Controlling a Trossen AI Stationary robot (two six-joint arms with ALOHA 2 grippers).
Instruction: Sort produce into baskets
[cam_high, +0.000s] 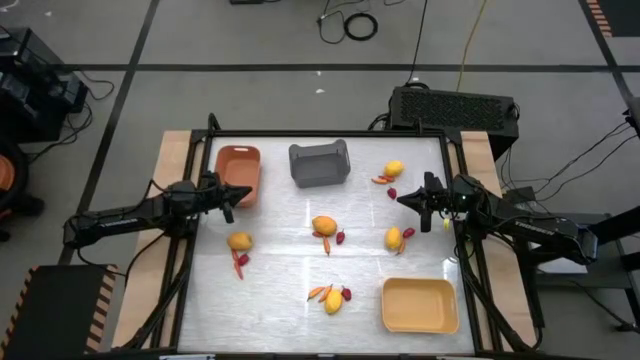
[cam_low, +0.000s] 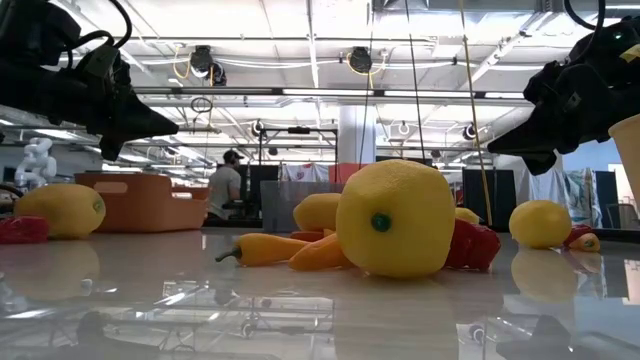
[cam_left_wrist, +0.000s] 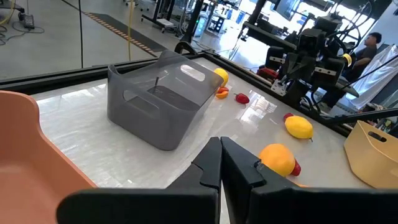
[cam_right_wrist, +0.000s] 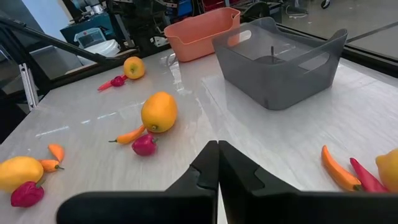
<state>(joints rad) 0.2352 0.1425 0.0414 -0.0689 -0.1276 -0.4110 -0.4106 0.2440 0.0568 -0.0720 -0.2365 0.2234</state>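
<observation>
Yellow-orange fruits lie in small groups with orange peppers and dark-red berries: at far right (cam_high: 394, 169), right (cam_high: 393, 238), centre (cam_high: 324, 226), left (cam_high: 239, 241) and near (cam_high: 333, 301). The orange-brown basket (cam_high: 238, 172), the dark grey basket (cam_high: 319, 163) and the pale yellow basket (cam_high: 420, 305) stand on the white table. My left gripper (cam_high: 231, 193) is shut and empty above the table beside the orange-brown basket. My right gripper (cam_high: 404, 197) is shut and empty above the table, between the far-right and right groups.
A black frame (cam_high: 330, 134) edges the table. Beyond its far edge stand a black box (cam_high: 452, 106) and cables. A person (cam_low: 222, 187) stands far off in the room behind.
</observation>
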